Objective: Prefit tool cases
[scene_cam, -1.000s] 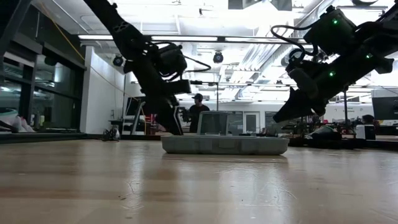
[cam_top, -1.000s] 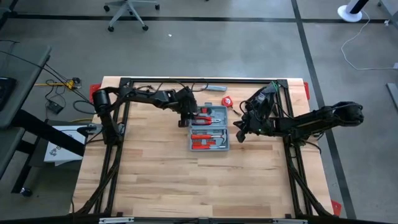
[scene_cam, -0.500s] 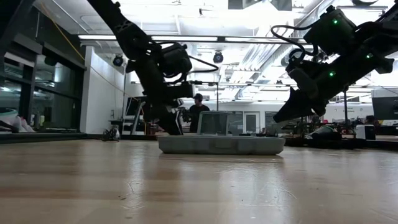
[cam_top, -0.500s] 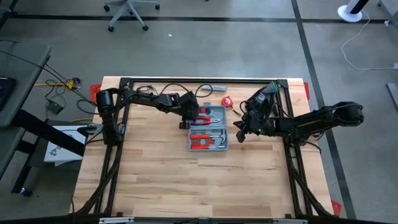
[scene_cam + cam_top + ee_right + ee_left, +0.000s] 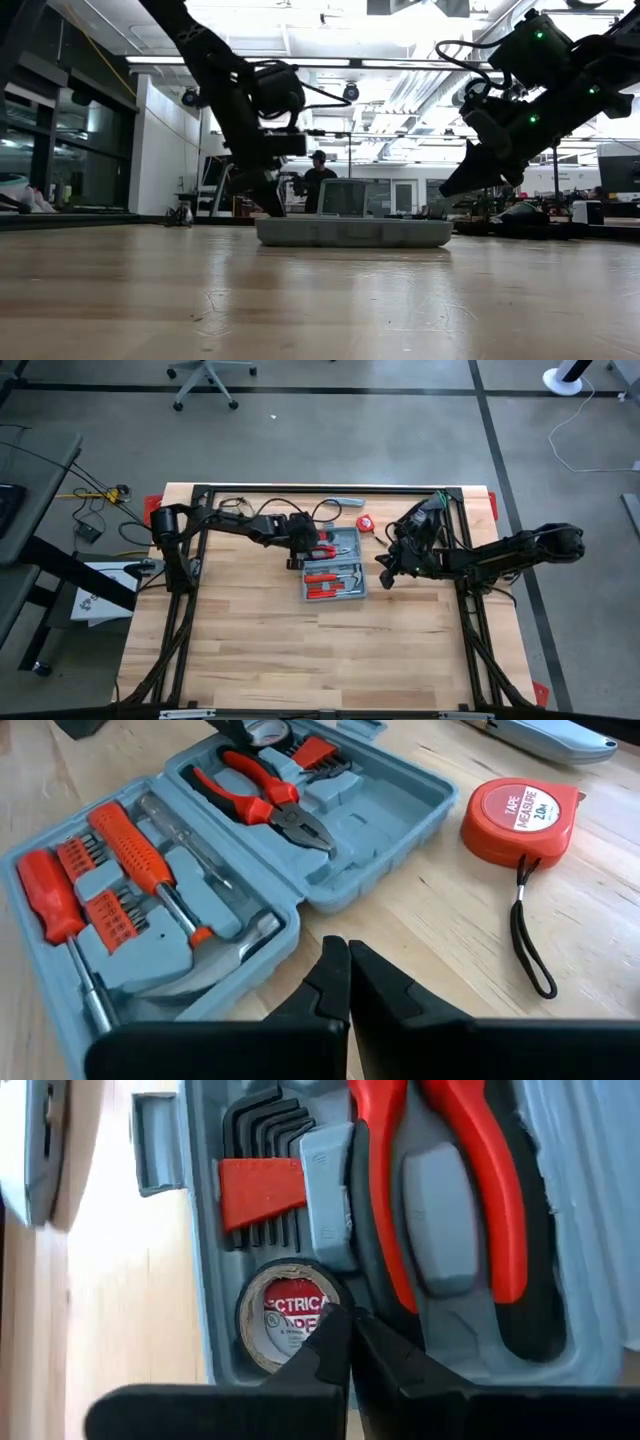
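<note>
One tool case [image 5: 334,565] lies open and flat on the wooden desk [image 5: 300,650], toward the far side and between the two arms. Its two halves hold a set of red-handled tools: one pair of pliers [image 5: 262,792], two screwdrivers [image 5: 140,855], one hammer [image 5: 215,960], one fan of hex keys [image 5: 262,1175] in a red holder, and one roll of tape [image 5: 285,1312].

The left hand [image 5: 348,1342] has its fingers pressed together and holds nothing — the tips sit right at the tape roll in the corner of the case's far half, at the case's left edge in the high view. Whether they touch the roll cannot be told. The roll's red label shows part of a word, "ECTRICA", with a further line too cut off to read.

The right hand [image 5: 345,975] is also pressed together and empty, hanging above the desk just beside the case's right edge, apart from it.

One red tape measure [image 5: 518,812] lies on the desk near the case's far right corner, its black wrist loop trailing off — its face reads "TAPE MEASURE" and "2.0M". One slim grey-blue bar [image 5: 340,502] lies at the desk's far edge.
</note>
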Available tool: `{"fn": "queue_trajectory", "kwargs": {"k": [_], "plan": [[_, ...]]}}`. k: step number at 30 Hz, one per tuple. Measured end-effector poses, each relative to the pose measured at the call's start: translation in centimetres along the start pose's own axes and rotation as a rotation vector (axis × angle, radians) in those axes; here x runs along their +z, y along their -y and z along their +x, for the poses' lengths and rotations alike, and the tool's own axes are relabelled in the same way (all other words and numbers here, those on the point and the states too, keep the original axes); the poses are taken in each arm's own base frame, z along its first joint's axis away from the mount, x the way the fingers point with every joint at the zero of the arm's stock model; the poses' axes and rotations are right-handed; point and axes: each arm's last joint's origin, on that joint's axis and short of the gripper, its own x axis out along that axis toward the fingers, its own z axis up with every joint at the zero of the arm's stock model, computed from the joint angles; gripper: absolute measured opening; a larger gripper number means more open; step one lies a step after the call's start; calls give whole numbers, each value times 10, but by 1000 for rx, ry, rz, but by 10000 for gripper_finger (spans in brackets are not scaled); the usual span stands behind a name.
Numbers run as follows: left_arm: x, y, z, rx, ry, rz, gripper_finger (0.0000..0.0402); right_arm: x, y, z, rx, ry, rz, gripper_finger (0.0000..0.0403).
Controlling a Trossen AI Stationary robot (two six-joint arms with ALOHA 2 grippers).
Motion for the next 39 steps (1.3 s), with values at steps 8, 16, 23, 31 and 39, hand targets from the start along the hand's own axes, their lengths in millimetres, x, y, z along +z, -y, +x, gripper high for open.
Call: {"fn": "queue_trajectory", "kwargs": {"k": [8,16,23,31,39], "plan": [[5,-10,-36,88,35,-20,1,0,0,0,-1,-1,-9,0],[4,-12,-35,-88,109,-32,0,0,0,0,-1,-2,-10,0],[-2,-9,-8,-57,30,1,36,0,0,0,-3,-4,-11,0],[-5,-6,12,-7,-31,8,120,-1,0,0,-3,-5,-11,0],[-16,0,11,-56,-152,19,97,-1,0,0,-4,-7,-8,0]]}}
